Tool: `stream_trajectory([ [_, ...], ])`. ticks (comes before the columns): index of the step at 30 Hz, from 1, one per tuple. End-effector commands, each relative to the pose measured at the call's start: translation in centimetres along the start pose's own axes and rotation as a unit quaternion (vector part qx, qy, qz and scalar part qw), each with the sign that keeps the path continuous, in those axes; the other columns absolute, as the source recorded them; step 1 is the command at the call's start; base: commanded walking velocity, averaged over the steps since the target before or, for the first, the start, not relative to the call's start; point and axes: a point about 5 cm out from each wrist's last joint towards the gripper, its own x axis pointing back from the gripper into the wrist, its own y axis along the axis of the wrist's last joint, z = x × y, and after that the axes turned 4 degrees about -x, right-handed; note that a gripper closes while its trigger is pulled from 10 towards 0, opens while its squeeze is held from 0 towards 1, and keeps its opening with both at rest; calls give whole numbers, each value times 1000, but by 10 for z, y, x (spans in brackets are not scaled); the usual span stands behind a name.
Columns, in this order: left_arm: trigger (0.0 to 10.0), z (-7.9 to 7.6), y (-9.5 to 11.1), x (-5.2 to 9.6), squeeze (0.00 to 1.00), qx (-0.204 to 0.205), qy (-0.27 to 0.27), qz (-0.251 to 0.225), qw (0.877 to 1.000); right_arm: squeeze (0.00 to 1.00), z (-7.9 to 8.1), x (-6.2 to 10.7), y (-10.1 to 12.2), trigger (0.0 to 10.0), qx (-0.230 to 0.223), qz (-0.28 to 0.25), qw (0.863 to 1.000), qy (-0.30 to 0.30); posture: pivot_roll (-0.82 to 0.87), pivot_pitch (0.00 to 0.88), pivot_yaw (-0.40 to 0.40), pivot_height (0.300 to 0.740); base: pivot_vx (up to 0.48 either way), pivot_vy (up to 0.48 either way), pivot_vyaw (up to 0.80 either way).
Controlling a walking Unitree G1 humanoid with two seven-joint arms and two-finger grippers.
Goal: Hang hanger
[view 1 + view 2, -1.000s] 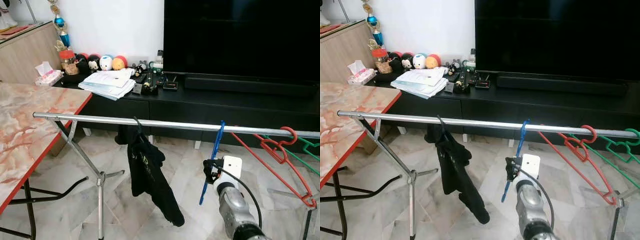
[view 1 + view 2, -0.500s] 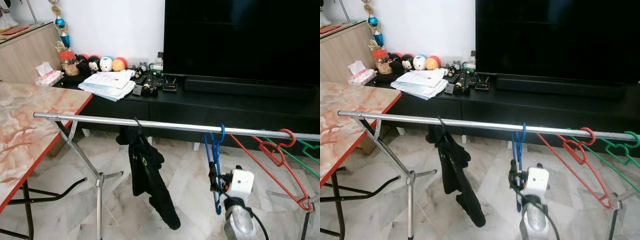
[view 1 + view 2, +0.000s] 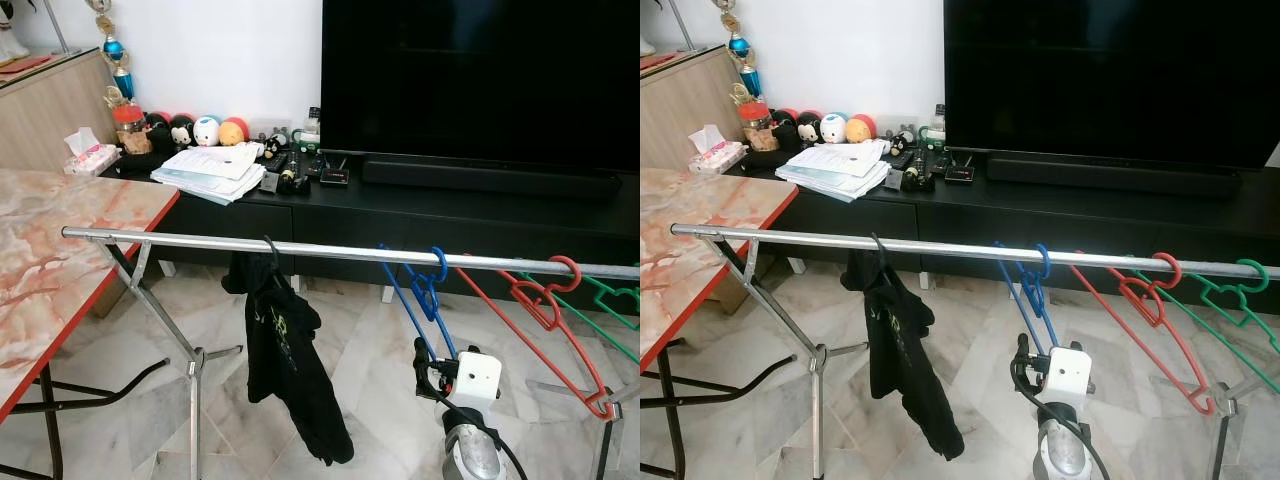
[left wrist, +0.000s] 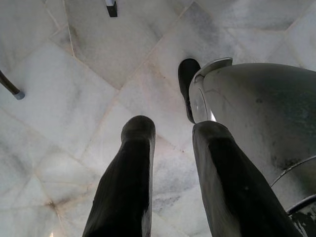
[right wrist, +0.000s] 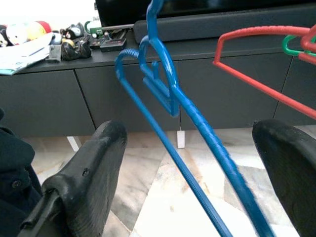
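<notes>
Blue hanger (image 3: 425,295) hooked on the steel rail (image 3: 300,246), between a black garment (image 3: 285,360) and a red hanger (image 3: 545,320); a green hanger (image 3: 1230,305) sits beyond. Right gripper (image 5: 192,173) spread wide, blue wire passing between its fingers untouched. Left gripper (image 4: 173,168) parted, above marble floor (image 4: 74,74).

Black garment (image 3: 285,365) hangs left of red hanger (image 3: 545,310).

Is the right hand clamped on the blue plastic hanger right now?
No. The right hand has its fingers spread wide, and the blue plastic hanger runs between them without touching either.
</notes>
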Motion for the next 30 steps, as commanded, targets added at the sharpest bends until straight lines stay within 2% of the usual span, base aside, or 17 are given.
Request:
stream_trajectory([
  [1, 10000, 2, 0, 0, 0, -12, 4, 2, 1000, 0, 5, -2, 5, 10000, -3, -6, 1000, 5, 95, 0, 17, 740, 0, 0, 0],
  [6, 10000, 2, 0, 0, 0, -13, 2, 3, 1000, 0, 9, -1, 2, 10000, -3, 0, 1000, 9, 100, 0, 19, 740, -49, 0, 0],
  [30, 10000, 2, 0, 0, 0, -12, 0, 2, 1000, 0, 17, -3, 2, 10000, -1, 7, 1000, 25, 105, 0, 18, 740, -288, 0, 0],
])
